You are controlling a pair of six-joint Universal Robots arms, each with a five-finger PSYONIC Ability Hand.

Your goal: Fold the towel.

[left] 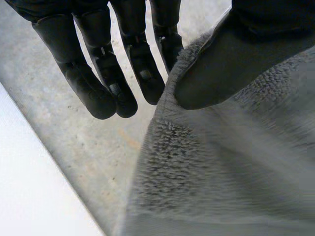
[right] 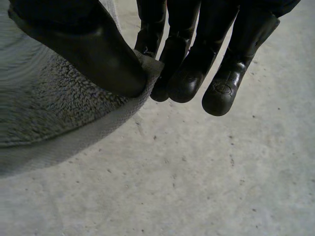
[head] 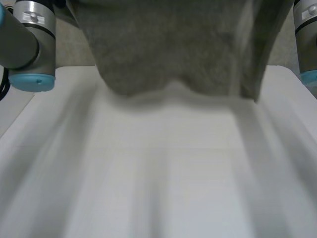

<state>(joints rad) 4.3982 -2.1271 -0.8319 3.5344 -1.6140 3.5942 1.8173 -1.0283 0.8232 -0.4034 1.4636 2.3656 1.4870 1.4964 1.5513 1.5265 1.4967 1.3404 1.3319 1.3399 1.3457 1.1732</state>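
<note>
A grey fleecy towel (head: 168,44) hangs lifted above the white table (head: 163,168), its lower edge sagging just over the far part of the tabletop. In the left wrist view my left hand (left: 123,69) pinches the towel (left: 221,167) at its edge, the thumb pressed onto the cloth against a finger. In the right wrist view my right hand (right: 192,54) pinches the towel (right: 54,108) at a corner between thumb and fingers. Both hands are held off the table, in front of a grey wall.
My left arm (head: 27,44) and right arm (head: 307,39) flank the towel at the far table corners. A speckled grey wall stands beyond both hands. The white side wall's edge (left: 34,182) runs beside my left hand.
</note>
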